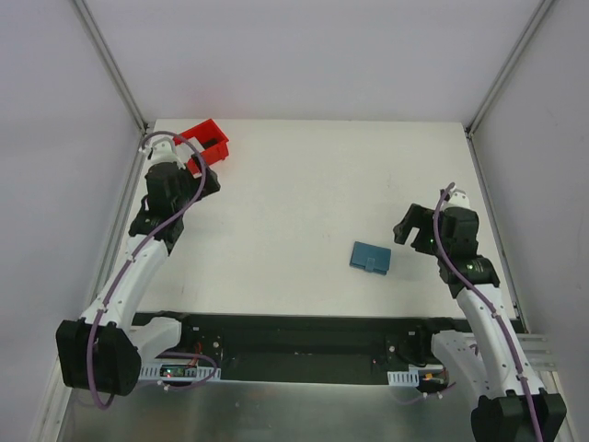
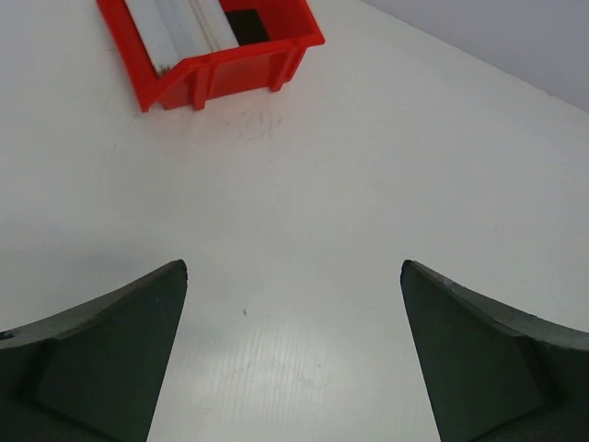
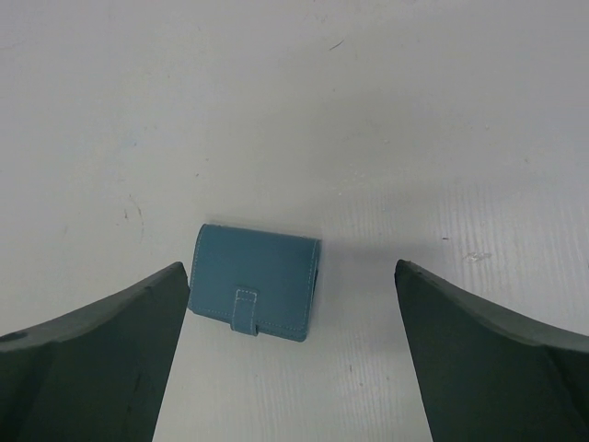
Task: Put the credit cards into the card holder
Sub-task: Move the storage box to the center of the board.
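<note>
Lying closed and flat on the white table (image 1: 294, 184), the card holder (image 3: 256, 293) shows in the gap between the two fingers (image 3: 92, 359) of the right gripper (image 3: 292, 267), a little nearer the left-hand finger in the right wrist view. Neither finger touches it. Its clasp tab (image 3: 245, 311) is folded over the edge nearest the fingers. Those fingers stand wide apart and grip nothing.

The credit cards (image 2: 175, 26) are well apart from the wallet. They stand on edge as a pale bunch inside the red bin (image 2: 235, 66), which lies ahead of the left gripper (image 2: 293, 267) and off toward its left-hand finger (image 2: 101, 359). A dark patch shows in the bin beside the cards; what it is cannot be told. The left gripper's fingers are likewise spread wide, with only table between them and the bin apart from both tips.

From above, the bin sits at the table's far left corner just beyond the left gripper, and the wallet lies just beside the right gripper, on the side toward the table's middle.
</note>
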Robot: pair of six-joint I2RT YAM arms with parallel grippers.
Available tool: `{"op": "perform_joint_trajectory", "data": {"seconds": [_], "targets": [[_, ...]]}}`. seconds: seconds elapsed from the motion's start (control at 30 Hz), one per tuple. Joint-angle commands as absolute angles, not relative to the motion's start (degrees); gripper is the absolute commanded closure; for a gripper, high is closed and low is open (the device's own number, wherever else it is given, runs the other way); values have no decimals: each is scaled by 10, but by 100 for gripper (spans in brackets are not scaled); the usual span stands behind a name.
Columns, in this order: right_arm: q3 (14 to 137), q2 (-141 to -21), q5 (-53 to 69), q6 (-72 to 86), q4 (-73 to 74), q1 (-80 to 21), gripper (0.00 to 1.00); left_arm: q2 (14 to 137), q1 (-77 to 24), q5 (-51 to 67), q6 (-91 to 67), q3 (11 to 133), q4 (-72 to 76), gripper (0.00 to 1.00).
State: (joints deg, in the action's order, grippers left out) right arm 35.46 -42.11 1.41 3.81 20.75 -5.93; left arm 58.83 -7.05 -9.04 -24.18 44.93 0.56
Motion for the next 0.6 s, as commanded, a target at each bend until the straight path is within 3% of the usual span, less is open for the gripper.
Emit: {"op": "perform_joint_trajectory", "data": {"seconds": [0.0,0.57], "targets": [[397,-441,35,23,243,-62,4,647,-67,-14,-162,543,3,1],[390,-437,94,43,287,-62,4,1015,-11,155,-26,883,3,1]]}}
